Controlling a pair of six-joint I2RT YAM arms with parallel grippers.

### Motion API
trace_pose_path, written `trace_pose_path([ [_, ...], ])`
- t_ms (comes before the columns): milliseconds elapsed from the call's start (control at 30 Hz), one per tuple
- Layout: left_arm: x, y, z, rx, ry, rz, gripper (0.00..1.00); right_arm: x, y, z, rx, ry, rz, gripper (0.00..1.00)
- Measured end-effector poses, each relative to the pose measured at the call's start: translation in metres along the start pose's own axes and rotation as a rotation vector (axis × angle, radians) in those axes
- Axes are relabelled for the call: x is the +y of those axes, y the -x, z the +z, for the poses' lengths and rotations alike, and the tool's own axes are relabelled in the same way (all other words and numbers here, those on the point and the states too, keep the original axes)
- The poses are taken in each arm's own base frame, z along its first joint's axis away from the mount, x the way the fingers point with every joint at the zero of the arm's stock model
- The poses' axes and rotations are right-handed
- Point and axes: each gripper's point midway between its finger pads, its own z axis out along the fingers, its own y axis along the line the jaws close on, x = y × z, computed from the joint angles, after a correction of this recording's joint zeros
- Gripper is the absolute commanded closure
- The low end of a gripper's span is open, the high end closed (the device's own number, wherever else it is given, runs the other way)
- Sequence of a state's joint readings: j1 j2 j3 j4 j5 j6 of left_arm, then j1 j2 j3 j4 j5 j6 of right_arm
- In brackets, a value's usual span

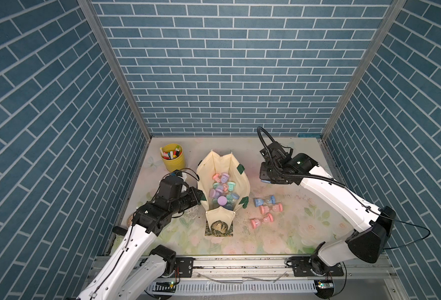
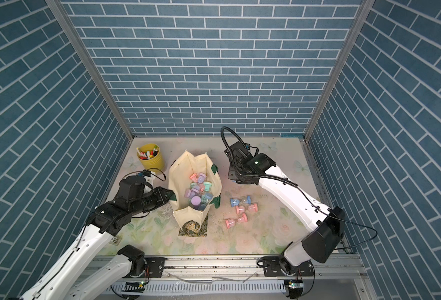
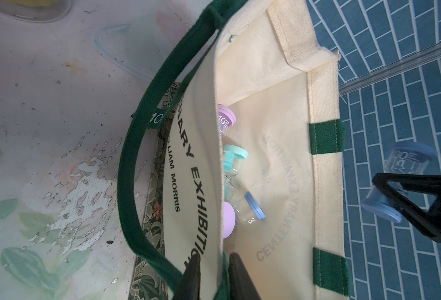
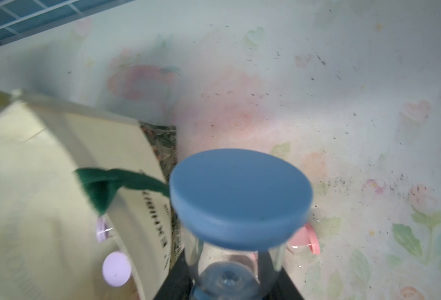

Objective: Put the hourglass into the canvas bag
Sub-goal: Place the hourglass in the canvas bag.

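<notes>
The cream canvas bag (image 1: pixel 209 176) (image 2: pixel 180 179) stands open mid-table, with several pastel hourglasses (image 1: pixel 222 189) inside. My left gripper (image 1: pixel 201 198) (image 3: pixel 215 257) is at the bag's left rim, its jaws closed on the canvas wall (image 3: pixel 188 161) and a green strap patch. A blue hourglass (image 4: pixel 240 192) is held by my right gripper (image 1: pixel 266 179) (image 4: pixel 227 275), which is shut on its glass waist. It hangs just right of the bag's rim, outside the bag. In the left wrist view this blue hourglass (image 3: pixel 395 181) shows beyond the far wall.
Three hourglasses lie on the floral mat right of the bag: a blue one (image 1: pixel 264 201) and two pink ones (image 1: pixel 270 208) (image 1: pixel 261 220). A yellow pen cup (image 1: pixel 172 157) stands at the back left. Blue brick walls enclose three sides.
</notes>
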State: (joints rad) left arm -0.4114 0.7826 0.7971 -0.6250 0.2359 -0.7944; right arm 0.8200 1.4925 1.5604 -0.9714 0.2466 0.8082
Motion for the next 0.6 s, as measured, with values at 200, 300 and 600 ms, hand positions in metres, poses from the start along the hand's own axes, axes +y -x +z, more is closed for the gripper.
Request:
trace_pose_path([
  [200,0.000,-0.001,-0.002,-0.001,-0.002,-0.006,0.88,0.061,-0.003,-0.041,-0.052,0.136,-0.150,1.00],
  [300,0.000,0.000,-0.002,-0.002,-0.003,-0.009,0.91,0.087,-0.009,-0.049,-0.052,0.174,-0.218,1.00],
  [600,-0.001,-0.001,-0.002,0.000,-0.006,-0.017,0.98,0.130,-0.036,-0.035,0.002,0.177,-0.355,1.00],
])
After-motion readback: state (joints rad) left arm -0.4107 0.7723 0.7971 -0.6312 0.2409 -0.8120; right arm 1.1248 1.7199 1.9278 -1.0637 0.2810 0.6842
